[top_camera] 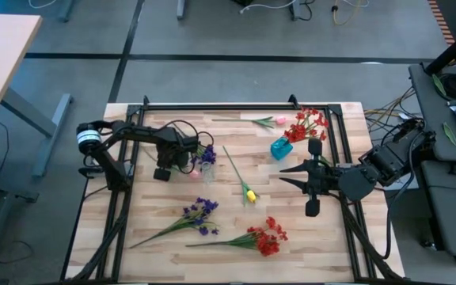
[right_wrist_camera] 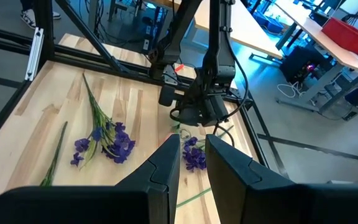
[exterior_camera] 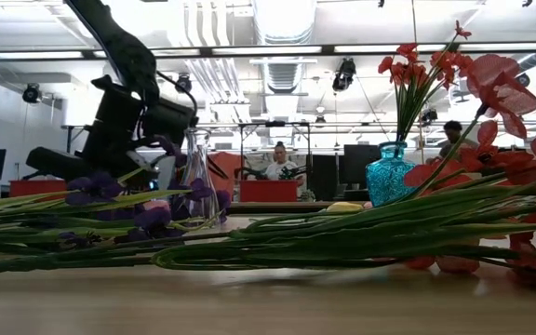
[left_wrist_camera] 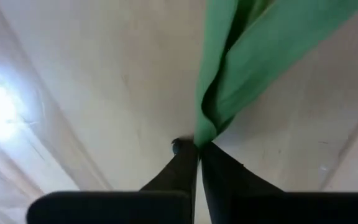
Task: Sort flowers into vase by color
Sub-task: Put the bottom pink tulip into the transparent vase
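Observation:
My left gripper [top_camera: 185, 164] points down at the table beside a clear glass vase [top_camera: 207, 168] that holds a purple spray [top_camera: 207, 153]. It is shut on a green leaf [left_wrist_camera: 241, 56]. A pink bud [top_camera: 195, 175] lies right by it. My right gripper [right_wrist_camera: 193, 155] hovers open and empty at the table's right. A purple spray [top_camera: 199, 214], a red spray [top_camera: 266, 236] and a yellow tulip [top_camera: 249, 194] lie flat on the table, and a pink tulip [top_camera: 266, 121] lies near the far edge. A teal vase [top_camera: 280, 147] holds red flowers [top_camera: 309, 123]. My left gripper pinches the lower end of a folded green leaf [left_wrist_camera: 202, 132] between its two fingertips [left_wrist_camera: 182, 163], coming from above and pointing steeply down. The leaf runs away from the tips close over the table. Which flower it belongs to I cannot tell.
A black frame [top_camera: 236, 105] runs along the table's far edge and sides. The teal vase stands between the two arms toward the far right. The long stems lying across the near half take up only a small part of that area. People sit in the room beyond the table.

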Motion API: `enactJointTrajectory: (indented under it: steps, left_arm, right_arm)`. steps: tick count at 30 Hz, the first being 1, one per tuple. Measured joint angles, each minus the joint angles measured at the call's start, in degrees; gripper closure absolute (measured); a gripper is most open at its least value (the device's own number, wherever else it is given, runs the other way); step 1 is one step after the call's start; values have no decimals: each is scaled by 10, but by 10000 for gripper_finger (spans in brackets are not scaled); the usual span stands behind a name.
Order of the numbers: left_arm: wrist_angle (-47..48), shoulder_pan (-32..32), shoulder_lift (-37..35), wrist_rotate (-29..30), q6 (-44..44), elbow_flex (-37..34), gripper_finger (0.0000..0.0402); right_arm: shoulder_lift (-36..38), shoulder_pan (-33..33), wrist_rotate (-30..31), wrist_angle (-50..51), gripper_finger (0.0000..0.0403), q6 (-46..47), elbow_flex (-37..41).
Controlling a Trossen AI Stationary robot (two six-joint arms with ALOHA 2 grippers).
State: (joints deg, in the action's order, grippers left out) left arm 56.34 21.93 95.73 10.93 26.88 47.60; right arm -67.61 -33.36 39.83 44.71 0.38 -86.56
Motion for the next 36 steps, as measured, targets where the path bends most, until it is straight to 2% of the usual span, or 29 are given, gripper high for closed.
enactJointTrajectory:
  steps: [5, 14, 17, 22, 27, 32, 36]
  left_arm:
    - [25, 1, -58, 53, -4, -1, 401]
    - [37, 3, -222, 54, -33, 0, 401]
    - [35, 3, -278, 73, -48, 0, 402]
    - [-11, 3, -370, 73, -85, 18, 401]
    - [-129, -2, -427, -32, -140, 78, 401]
    - [-159, -8, -442, -86, -164, 139, 401]
    - [-200, -16, -439, -162, -206, 154, 401]
  right_arm:
    - [0, 0, 0, 0, 332, 0, 0]
    - [0, 0, 0, -4, 332, -1, 0]
    - [0, 0, 0, -5, 332, -3, 0]
    - [0, 0, 0, -15, 332, -14, 0]
    - [0, 0, 0, -37, 332, -27, 0]
    - [0, 0, 0, -36, 332, -26, 0]
    - [0, 0, 0, -35, 332, -25, 0]
